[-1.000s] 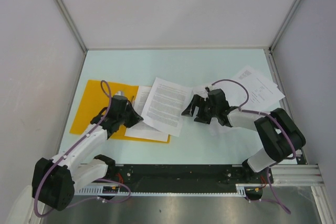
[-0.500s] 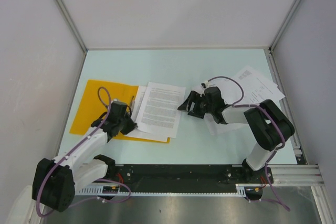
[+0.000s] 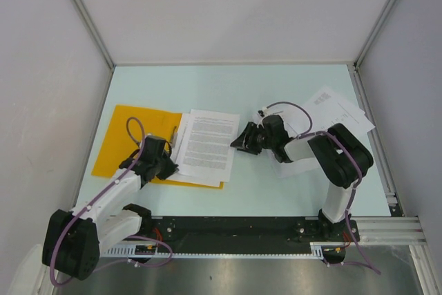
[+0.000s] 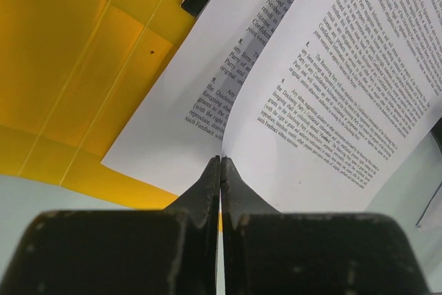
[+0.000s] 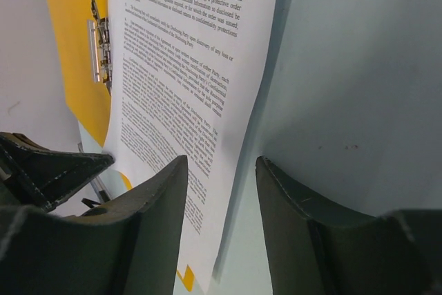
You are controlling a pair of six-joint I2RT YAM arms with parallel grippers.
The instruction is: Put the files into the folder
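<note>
On folder, left on table: top sheet overhangs rightward. Right fingers part-open astride its edge; left fingers closed at near edge. Best: push sheet left, low and flat.

folder 1 | files on folder 2 | files at right at least 2 | arms 2

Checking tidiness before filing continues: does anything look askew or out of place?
Yes. The top sheet on the folder sits skewed, overhanging its right edge. More sheets lie fanned out at the far right of the table, apart from the folder.
</note>
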